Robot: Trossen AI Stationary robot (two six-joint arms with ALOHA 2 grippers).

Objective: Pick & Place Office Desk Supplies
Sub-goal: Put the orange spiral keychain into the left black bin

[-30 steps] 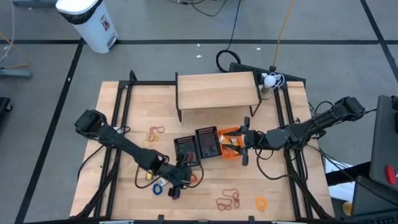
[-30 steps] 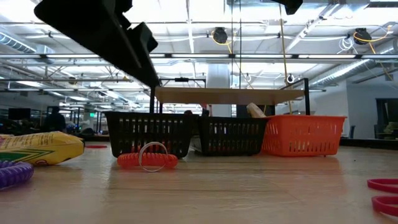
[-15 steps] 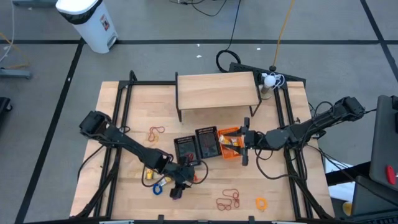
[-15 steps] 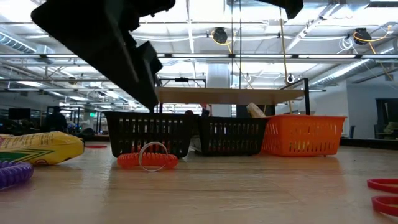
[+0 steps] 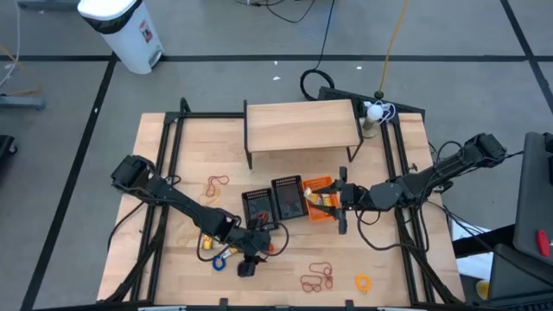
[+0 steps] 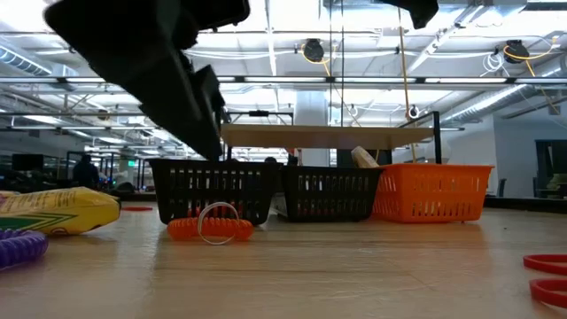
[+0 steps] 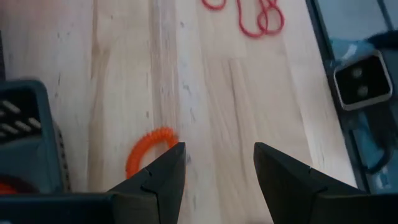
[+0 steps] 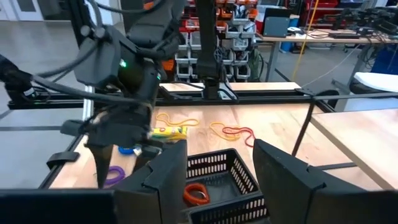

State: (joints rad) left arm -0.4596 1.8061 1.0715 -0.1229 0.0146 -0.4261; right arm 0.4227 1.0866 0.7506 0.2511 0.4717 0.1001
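Supplies: orange coil ring (image 7: 148, 151) lies on the table just beside the dark basket (image 7: 28, 143). Left gripper (image 7: 216, 174) hovers close above it, fingers spread, empty. Right gripper (image 8: 217, 174) over the baskets, fingers spread, empty. Risk: descent nudges ring against basket wall. Bare wood open beyond.

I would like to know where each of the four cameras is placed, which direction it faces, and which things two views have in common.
High view: overhead, facing down on the wooden table; both arms show.
Low view: at tabletop height, facing three mesh baskets; one dark arm hangs at upper left.
Left wrist view: behind the open left gripper, facing the tabletop.
Right wrist view: behind the open right gripper, facing the left arm.
Shared: the orange coiled plastic ring shows in left wrist and low views.
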